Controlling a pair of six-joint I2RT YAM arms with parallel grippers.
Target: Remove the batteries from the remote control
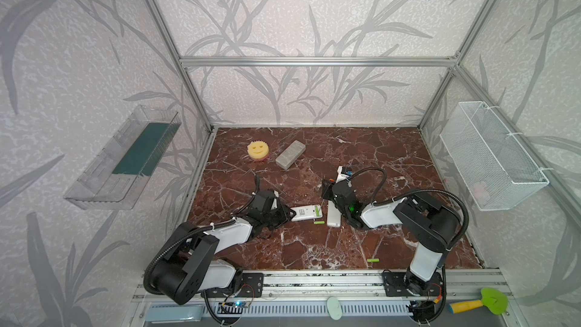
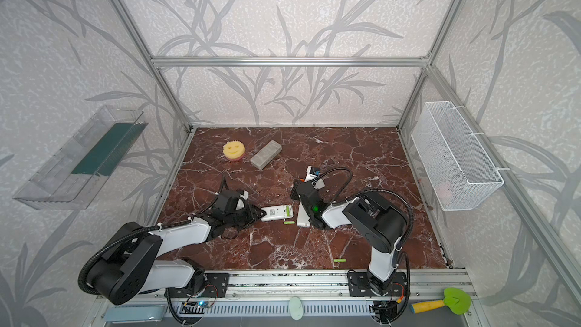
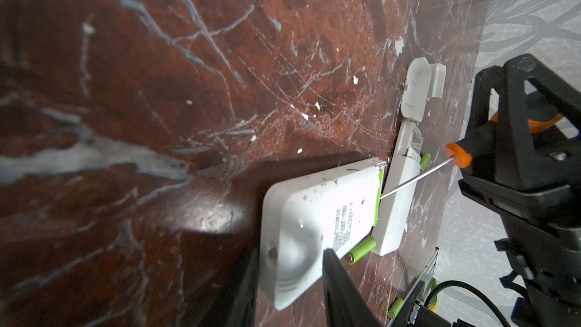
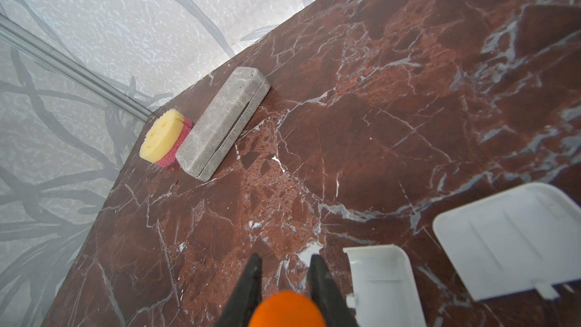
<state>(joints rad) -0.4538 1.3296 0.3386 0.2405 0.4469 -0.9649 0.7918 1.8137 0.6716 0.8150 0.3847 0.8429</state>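
my left gripper (image 3: 291, 251) is clamped on the remote (image 3: 330, 212), right gripper (image 4: 285, 257) squeezing the screwdriver (image 3: 459, 155), tip at a battery (image 3: 379, 190); reckon one slip and the remote twists loose or the battery flies

No word, brand or number can be read anywhere. The white plastic remote control (image 3: 314, 215) carries a block of fine grey print (image 3: 344, 231) on its back. It runs to several short lines, too small and blurred to make out in the left wrist view. In both top views it shows only as a faint grey patch. A second white oblong device (image 1: 342, 173), lying farther back, bears a short line of dark lettering, also illegible. The round yellow foam sponge (image 1: 257, 149) shows a smiling face, the only sign.
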